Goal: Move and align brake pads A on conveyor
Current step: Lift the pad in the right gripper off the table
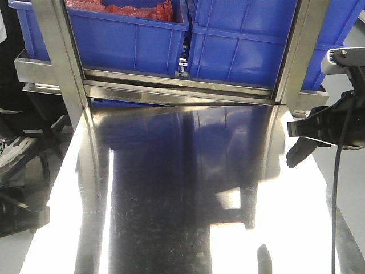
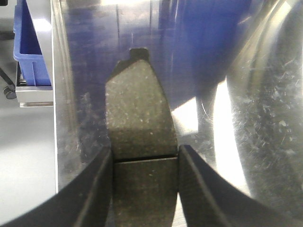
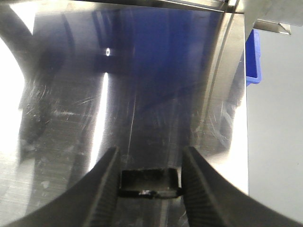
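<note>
The left pincer [image 2: 145, 157] is clenched on a brake pad [image 2: 138, 113], gripping it at its centre groove; the pad juts forward from the fingers over the steel bench [image 2: 265, 118]. The right pincer [image 3: 150, 153] clamps a small dark block [image 3: 149, 182] over the same bench.

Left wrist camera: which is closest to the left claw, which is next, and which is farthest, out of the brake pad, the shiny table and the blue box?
1. Brake pad: pinched between the left gripper's fingers.
2. Shiny steel table: under and around the pad.
3. Blue box: farthest, beyond the table's edge, in the picture's top-left corner.
</note>
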Available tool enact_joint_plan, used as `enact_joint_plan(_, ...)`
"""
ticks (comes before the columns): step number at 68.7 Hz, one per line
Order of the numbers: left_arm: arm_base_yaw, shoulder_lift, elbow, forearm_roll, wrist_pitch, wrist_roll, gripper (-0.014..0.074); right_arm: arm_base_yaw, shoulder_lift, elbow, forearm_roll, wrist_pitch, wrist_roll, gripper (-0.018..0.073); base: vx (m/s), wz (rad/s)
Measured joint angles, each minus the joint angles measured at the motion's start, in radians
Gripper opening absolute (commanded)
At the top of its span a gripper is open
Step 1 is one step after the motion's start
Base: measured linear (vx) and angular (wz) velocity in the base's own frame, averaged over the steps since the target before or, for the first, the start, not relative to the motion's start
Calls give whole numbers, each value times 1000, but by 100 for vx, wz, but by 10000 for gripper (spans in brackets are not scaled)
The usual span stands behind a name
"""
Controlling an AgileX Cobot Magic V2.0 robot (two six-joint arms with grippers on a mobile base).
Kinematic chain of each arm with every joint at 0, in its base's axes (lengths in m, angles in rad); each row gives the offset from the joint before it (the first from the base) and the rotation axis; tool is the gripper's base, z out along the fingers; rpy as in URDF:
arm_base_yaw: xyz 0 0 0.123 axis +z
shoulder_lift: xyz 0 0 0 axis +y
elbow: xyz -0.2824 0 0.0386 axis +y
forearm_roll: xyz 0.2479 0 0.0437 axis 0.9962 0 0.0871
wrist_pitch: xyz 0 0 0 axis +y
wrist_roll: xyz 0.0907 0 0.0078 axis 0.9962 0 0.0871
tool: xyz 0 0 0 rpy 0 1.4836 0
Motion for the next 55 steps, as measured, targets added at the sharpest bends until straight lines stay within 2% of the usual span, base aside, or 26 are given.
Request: enact_joint_plan(55, 0, 0, 0, 0, 0, 0, 2, 0, 0, 0, 0, 1, 0, 4, 0, 0)
